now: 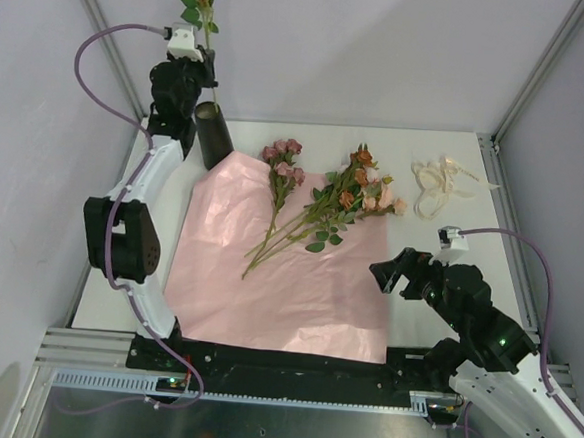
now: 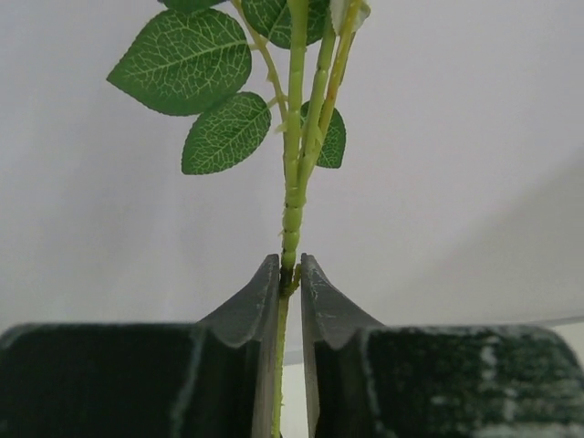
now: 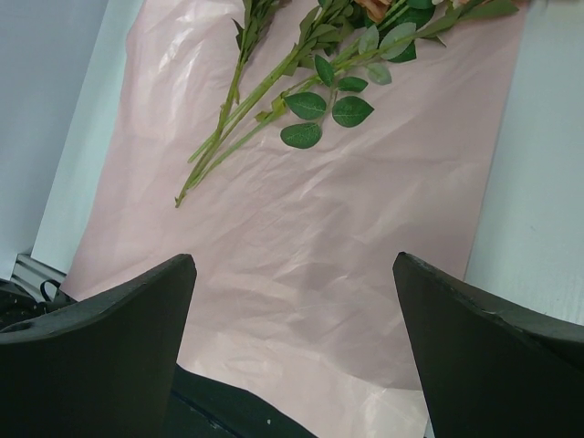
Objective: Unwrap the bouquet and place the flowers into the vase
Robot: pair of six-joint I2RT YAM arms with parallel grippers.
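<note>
From above, a tall black tapered vase (image 1: 215,133) stands upright at the far left of the white table (image 1: 377,145), just off the far left corner of a spread sheet of pale pink wrapping paper (image 1: 279,268). The left gripper (image 1: 202,70) is raised above the vase around a single green-stemmed rose (image 1: 205,7). The rose's long axis is near vertical, head up, and its lower end reaches the vase's mouth. The other long-stemmed flowers (image 1: 313,205) lie flat on the paper, heads toward the far right and cut ends fanning toward the near left. A loose cream ribbon (image 1: 440,184) lies on the table to their right. The right gripper (image 1: 394,271) hovers low at the paper's right edge. In the left wrist view, the fingers (image 2: 260,301) stand narrow on either side of the upright stem; I cannot tell whether they press it. In the right wrist view, the fingers (image 3: 137,310) are spread wide and empty above the paper, with the stems slanting away ahead.
</note>
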